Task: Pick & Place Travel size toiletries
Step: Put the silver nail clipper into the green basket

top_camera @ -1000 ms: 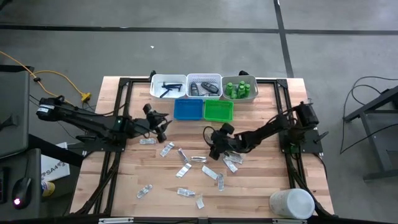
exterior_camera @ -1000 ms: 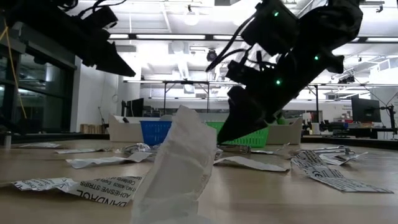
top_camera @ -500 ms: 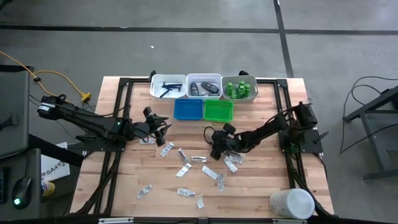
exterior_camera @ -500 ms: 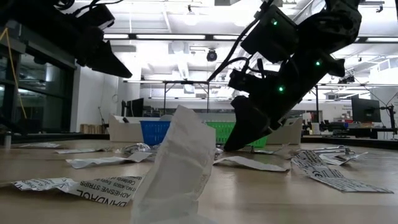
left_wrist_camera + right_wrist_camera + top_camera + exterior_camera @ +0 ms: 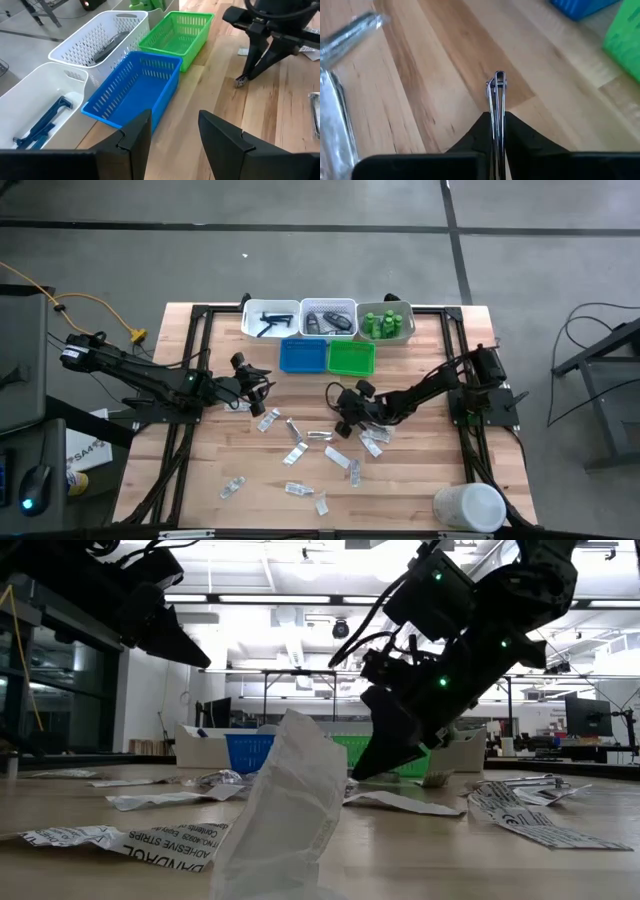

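Right wrist view shows you the right pincer (image 5: 496,120) has just clenched on a thin folded metal clip (image 5: 496,95), still down at the wooden bench (image 5: 440,65); your pick looks made, green slatted basket (image 5: 625,30) ahead

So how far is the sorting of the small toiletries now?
Partly done: the back trays already hold green bottles, dark pieces and a blue tool. In hand: the right end effector is shut on a thin metal piece. The left end effector hangs open near the blue tray. Many flat packets are left.
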